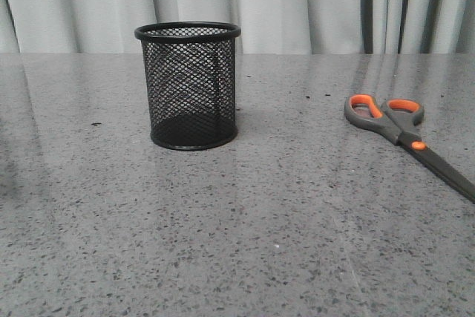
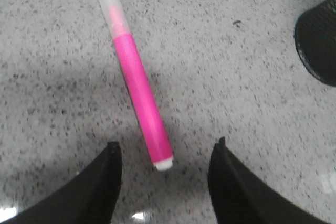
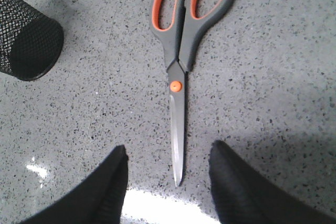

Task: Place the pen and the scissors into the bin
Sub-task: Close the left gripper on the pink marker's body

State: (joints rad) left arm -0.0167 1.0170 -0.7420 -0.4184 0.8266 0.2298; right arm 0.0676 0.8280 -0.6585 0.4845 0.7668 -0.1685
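The black mesh bin (image 1: 188, 85) stands upright and empty on the grey table, left of centre. The scissors (image 1: 404, 133) lie flat at the right, handles toward the back. In the right wrist view the scissors (image 3: 180, 61) lie closed, the blade tip between my open right gripper (image 3: 168, 153) fingers, which hang above it. In the left wrist view the pink pen (image 2: 137, 80) lies flat on the table, its white end between my open left gripper (image 2: 166, 148) fingers. The pen and both grippers are out of the front view.
The bin's edge shows in the left wrist view (image 2: 319, 45) and in the right wrist view (image 3: 26, 38). Grey curtains (image 1: 312, 5) hang behind the speckled table (image 1: 245, 220).
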